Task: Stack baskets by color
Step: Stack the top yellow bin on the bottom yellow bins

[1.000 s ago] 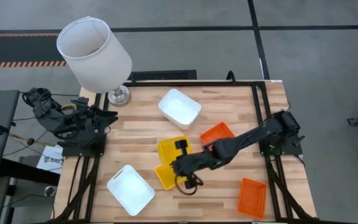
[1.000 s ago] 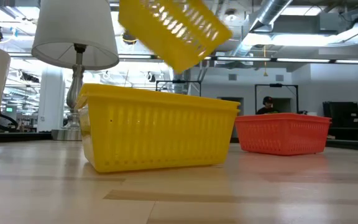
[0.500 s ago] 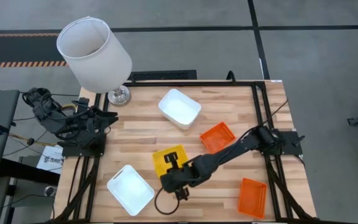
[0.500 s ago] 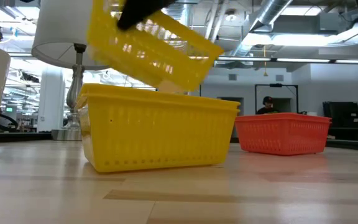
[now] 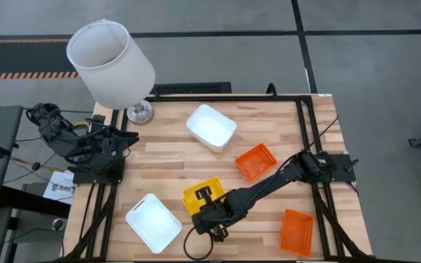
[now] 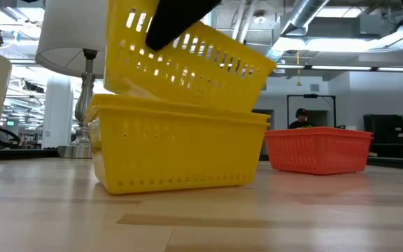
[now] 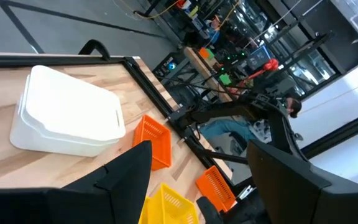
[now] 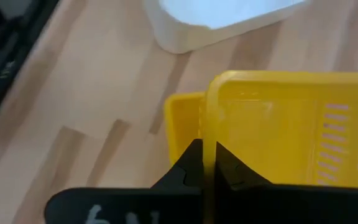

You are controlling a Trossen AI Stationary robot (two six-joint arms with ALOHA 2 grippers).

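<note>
Left of the lower yellow basket (image 6: 177, 150), a white basket (image 5: 153, 223) waits. The right gripper (image 8: 205, 167), pinched shut on the upper yellow basket's (image 6: 187, 59) rim, has lowered it, tilted, onto the lower one; nesting isn't finished yet.

Grey floor (image 5: 371, 66) w/ dark seams, ceiling ducts (image 6: 313, 24) overhead.

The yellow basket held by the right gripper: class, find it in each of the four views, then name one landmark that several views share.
High view: yellow basket, lower centre, under the right gripper.
Low view: upper centre, tilted over the lower yellow basket.
Left wrist view: bottom edge.
Right wrist view: centre right, rim pinched.
Shared landmark: the white basket.
</note>
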